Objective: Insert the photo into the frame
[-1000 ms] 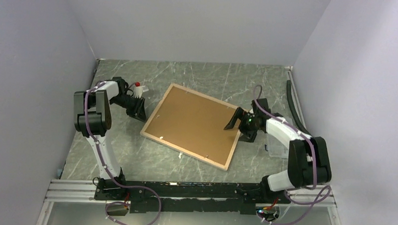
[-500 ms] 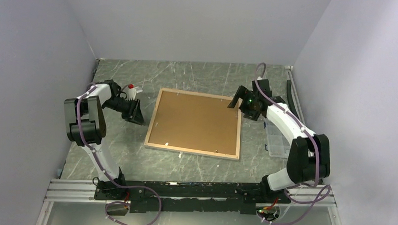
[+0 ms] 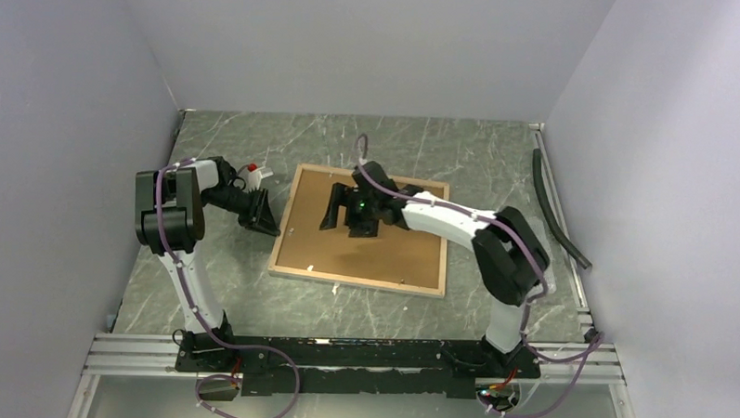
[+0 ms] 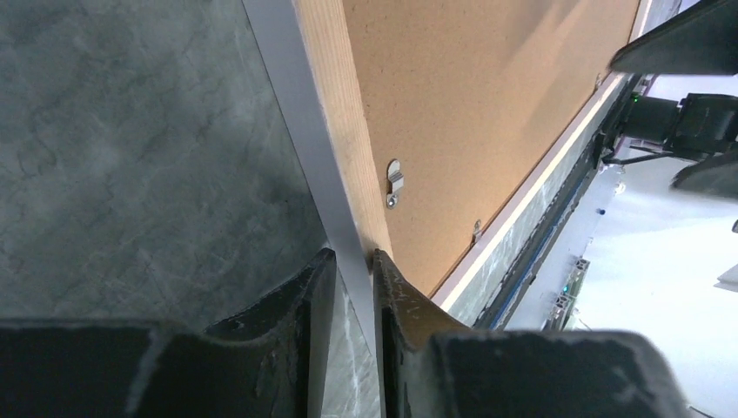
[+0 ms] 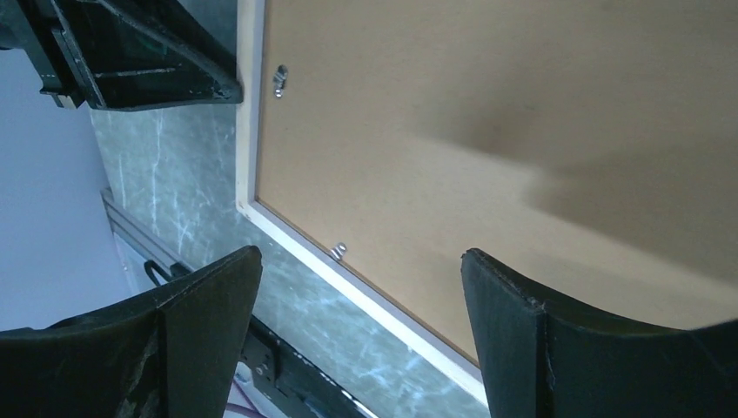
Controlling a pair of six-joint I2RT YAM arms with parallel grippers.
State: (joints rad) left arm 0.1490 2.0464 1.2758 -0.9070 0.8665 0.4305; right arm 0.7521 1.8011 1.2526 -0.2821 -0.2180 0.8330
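Note:
The frame (image 3: 354,285) lies back up on the table, its pale wood rim around a plain brown backing board (image 3: 393,252). My left gripper (image 3: 271,226) is at the frame's left rail. In the left wrist view its jaws (image 4: 351,257) are shut on the frame's rim (image 4: 335,131), one finger on either side. My right gripper (image 3: 343,222) hovers open over the board, a little left of its middle. In the right wrist view its fingers (image 5: 361,254) stand wide apart with nothing between them. The photo shows in no view.
Small metal turn clips (image 4: 394,185) (image 5: 280,78) sit along the frame's inner edge. A white piece with a red part is fixed to the left arm's wrist. A black hose (image 3: 557,211) runs along the right wall. Grey walls close in three sides.
The frame swung from tilted to square with the table's front edge. My right arm went from the frame's right side leftward over the board. The left gripper stayed at the left rail.

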